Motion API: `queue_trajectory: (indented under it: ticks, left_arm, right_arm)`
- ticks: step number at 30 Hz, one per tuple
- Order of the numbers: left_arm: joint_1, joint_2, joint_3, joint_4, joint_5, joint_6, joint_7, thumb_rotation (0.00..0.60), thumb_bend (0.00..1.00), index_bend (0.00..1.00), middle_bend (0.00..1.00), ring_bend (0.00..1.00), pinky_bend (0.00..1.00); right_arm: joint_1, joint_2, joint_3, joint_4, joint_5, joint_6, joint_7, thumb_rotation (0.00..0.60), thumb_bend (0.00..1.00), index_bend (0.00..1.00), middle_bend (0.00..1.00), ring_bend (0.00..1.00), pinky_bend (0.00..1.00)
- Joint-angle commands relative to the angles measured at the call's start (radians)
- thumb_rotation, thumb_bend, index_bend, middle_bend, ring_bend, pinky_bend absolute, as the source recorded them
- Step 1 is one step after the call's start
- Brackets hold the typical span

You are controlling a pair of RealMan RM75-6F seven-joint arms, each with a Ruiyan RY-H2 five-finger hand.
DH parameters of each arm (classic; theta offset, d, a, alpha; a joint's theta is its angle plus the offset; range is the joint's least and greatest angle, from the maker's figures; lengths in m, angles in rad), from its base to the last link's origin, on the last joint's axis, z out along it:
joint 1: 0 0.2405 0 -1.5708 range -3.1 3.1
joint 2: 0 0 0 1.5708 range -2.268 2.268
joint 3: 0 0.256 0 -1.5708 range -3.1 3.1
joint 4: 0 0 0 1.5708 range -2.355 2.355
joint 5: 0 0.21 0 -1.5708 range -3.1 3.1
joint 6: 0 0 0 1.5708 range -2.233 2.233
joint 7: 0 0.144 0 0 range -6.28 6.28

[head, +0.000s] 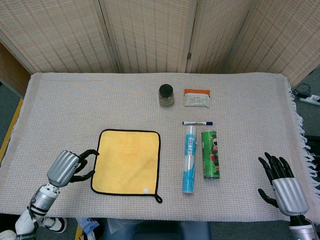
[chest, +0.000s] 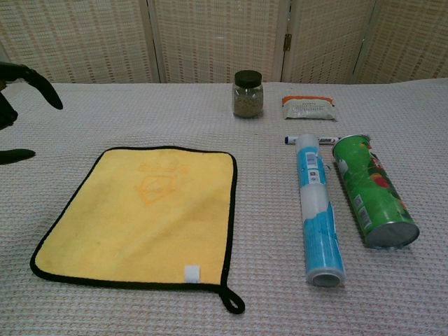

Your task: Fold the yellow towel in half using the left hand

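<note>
The yellow towel [head: 128,161] with black trim lies flat on the table; the chest view shows it [chest: 143,213] spread open with a hanging loop at its near right corner. My left hand [head: 67,167] hovers just left of the towel's left edge, fingers apart and curved toward it, holding nothing. In the chest view only its dark fingertips [chest: 28,77] show at the left border. My right hand [head: 284,182] stays open near the table's front right corner, far from the towel.
Right of the towel lie a blue-and-white tube [head: 188,158] and a green can [head: 210,154], with a marker [head: 197,123] behind them. A dark-lidded jar [head: 166,95] and a white packet [head: 196,97] stand further back. A woven screen closes the far side.
</note>
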State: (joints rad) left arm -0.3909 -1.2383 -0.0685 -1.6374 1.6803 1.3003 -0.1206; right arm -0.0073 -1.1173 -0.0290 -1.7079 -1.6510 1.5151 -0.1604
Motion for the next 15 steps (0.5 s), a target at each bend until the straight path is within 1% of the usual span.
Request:
queue_trajectory:
  ticks: [1, 4, 9, 12, 15]
  left_arm:
    - [-0.083, -0.039, -0.050, -0.006, -0.130, -0.148, 0.005, 0.600, 0.31, 0.41, 1.00, 1.00, 1.00]
    - [-0.120, -0.085, -0.090, 0.008, -0.225, -0.206, 0.037, 0.600, 0.35, 0.44, 1.00, 1.00, 1.00]
    - [-0.192, -0.178, -0.150, 0.067, -0.377, -0.287, 0.144, 0.600, 0.36, 0.45, 1.00, 1.00, 1.00]
    - [-0.229, -0.229, -0.169, 0.109, -0.435, -0.323, 0.176, 0.600, 0.36, 0.44, 1.00, 1.00, 1.00]
    - [-0.271, -0.281, -0.181, 0.170, -0.477, -0.362, 0.201, 0.600, 0.43, 0.44, 1.00, 1.00, 1.00]
  right_arm:
    - [0.002, 0.001, 0.003, 0.001, 0.009, -0.005, 0.004, 0.600, 0.31, 0.00, 0.00, 0.00, 0.00]
    - [0.004, 0.003, 0.006, 0.002, 0.023, -0.010, 0.011, 0.600, 0.31, 0.00, 0.00, 0.00, 0.00]
    - [0.005, 0.009, 0.010, 0.006, 0.047, -0.020, 0.026, 0.600, 0.31, 0.00, 0.00, 0.00, 0.00]
    - [0.008, 0.011, 0.014, 0.009, 0.066, -0.031, 0.035, 0.600, 0.31, 0.00, 0.00, 0.00, 0.00]
    - [0.010, 0.016, 0.019, 0.013, 0.088, -0.042, 0.049, 0.600, 0.31, 0.00, 0.00, 0.00, 0.00]
